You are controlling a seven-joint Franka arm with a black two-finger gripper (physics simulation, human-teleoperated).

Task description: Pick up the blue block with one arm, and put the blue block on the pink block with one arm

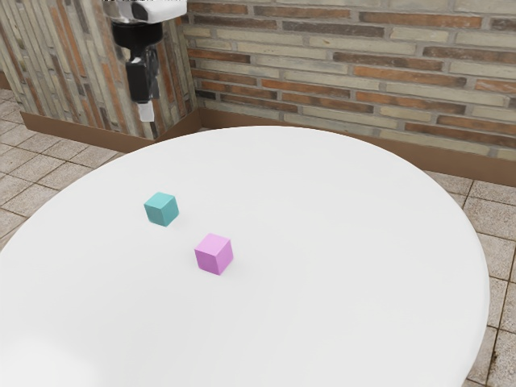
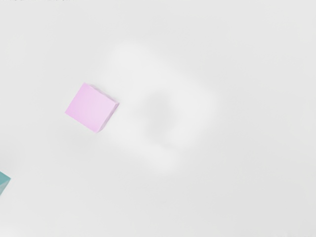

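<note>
The end effector (image 1: 146, 111) hangs high over the table's (image 1: 347, 242) far left edge; I cannot tell if it is clenched. The blue block (image 1: 161, 209) and pink block (image 1: 214, 254) sit apart, with open surface around them.

In the exterior view, our arm (image 1: 145, 16) is cut off by the upper edge, leaving the hand and gripper (image 1: 146, 117) in sight. The tabletop (image 1: 339, 266) runs out past the lower edge. In the wrist view, the blue block (image 2: 3, 181) is sliced by the picture's edge, one corner showing. A blurred grey shadow (image 2: 163, 116) lies just beside the pink block (image 2: 91, 107).
</note>
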